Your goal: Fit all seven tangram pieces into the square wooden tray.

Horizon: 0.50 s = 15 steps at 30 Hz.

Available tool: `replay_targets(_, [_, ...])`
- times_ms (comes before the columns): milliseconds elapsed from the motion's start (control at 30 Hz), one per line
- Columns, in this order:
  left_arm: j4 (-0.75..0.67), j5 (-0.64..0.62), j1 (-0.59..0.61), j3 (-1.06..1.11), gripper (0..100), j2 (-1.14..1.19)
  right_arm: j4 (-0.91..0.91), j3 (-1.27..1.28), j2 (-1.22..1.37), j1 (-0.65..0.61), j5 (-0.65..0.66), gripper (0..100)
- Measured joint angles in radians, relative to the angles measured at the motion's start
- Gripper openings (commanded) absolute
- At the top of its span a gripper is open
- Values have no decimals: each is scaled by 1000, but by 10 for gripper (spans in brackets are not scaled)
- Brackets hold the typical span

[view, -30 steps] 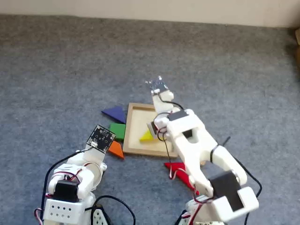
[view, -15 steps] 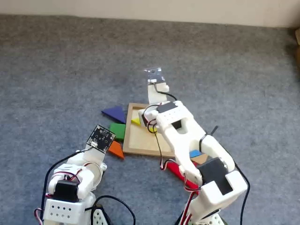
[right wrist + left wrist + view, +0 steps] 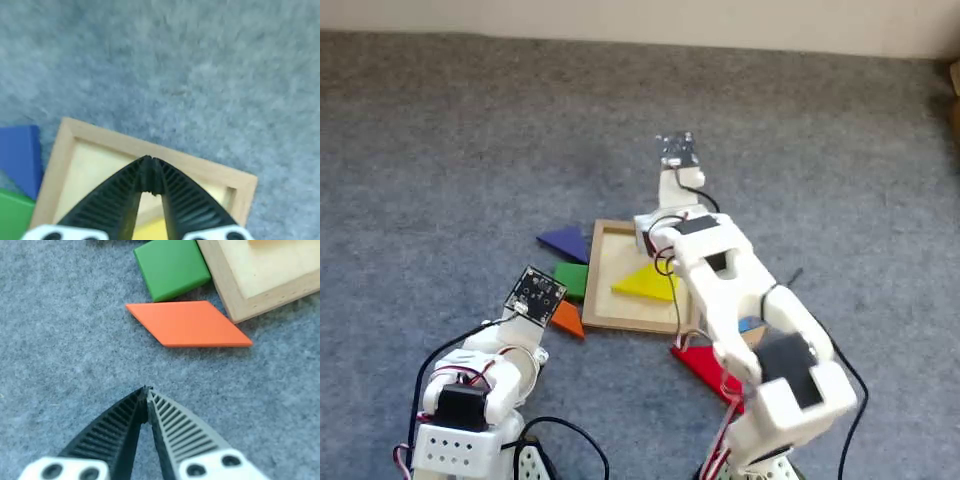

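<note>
My right gripper (image 3: pixel 150 164) is clenched empty over the tray (image 3: pixel 210 172), so I'd nudge the yellow triangle (image 3: pixel 645 284) snug into a corner.

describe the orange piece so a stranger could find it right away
Start at the wooden tray in the middle of the grey carpet; three pieces lie outside along its left side in the high view. The orange piece is the lowest of them there, next to the green square. It alone is a slanted parallelogram, not a square or triangle.
</note>
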State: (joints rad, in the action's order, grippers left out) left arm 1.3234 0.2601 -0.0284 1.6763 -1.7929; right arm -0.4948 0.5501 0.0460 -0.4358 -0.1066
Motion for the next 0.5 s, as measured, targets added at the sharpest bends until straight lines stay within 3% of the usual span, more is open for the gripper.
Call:
replay_targets(267, [0, 0, 0, 0, 5, 0, 0, 230, -249, 0, 0, 20])
replay_targets(500, [0, 0, 0, 0, 5, 0, -120, 400, -382, -121, 0, 20])
